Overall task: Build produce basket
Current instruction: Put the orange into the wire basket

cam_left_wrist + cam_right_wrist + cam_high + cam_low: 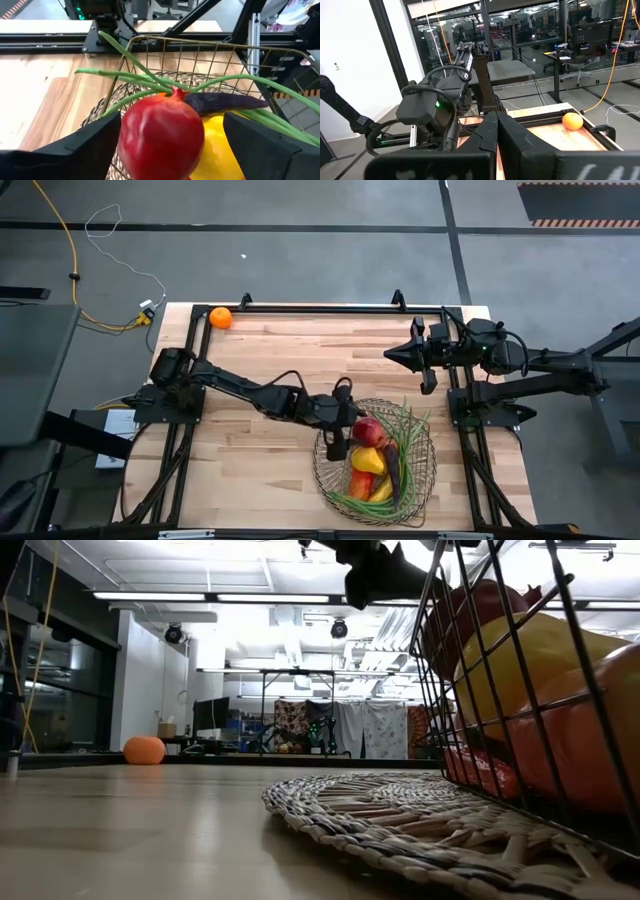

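Where the left gripper [345, 430] hangs over the far left rim of the basket [420, 492], its fingers [85, 145] stand apart on either side of a dark red fruit [162, 132] — no contact is clear. Just beyond that fruit lie a purple eggplant [225, 102], green beans [130, 77] and a yellow piece [217, 145], heaped in the basket on a woven mat [400, 815]. Away from this gripper, toward the far left corner, bare wooden table [270, 350] runs open to an orange [220, 317] by the black edge rail. The right gripper [392, 353], pressed together, waits above the table's far right side. No readable writing shows.
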Action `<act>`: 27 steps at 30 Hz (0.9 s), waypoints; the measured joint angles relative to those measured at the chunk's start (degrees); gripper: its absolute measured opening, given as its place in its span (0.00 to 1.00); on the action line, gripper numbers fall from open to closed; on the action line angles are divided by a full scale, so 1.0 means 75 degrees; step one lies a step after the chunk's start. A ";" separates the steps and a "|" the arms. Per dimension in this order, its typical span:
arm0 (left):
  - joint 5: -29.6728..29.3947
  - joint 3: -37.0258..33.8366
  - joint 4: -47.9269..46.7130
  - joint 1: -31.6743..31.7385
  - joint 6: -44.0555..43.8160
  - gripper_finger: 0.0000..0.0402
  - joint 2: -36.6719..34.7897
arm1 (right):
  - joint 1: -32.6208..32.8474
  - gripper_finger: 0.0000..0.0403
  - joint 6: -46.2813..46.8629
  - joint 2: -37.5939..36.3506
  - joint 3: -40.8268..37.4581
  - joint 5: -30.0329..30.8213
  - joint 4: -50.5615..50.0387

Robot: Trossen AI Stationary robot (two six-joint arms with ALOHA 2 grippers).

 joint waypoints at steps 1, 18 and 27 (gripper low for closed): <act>0.0016 0.0024 -0.0151 0.0000 0.0025 0.85 -0.0078 | 0.0000 0.00 0.0000 0.0000 0.0000 0.0000 0.0000; -0.0539 -0.0552 -0.1599 0.0531 -0.0363 0.85 -0.3295 | 0.0000 0.00 -0.0058 -0.0006 0.0000 -0.0053 0.0061; -0.1128 -0.3948 0.1124 0.0632 -0.1095 0.85 -0.6197 | 0.0003 0.00 -0.0022 -0.0003 0.0000 -0.0391 0.0054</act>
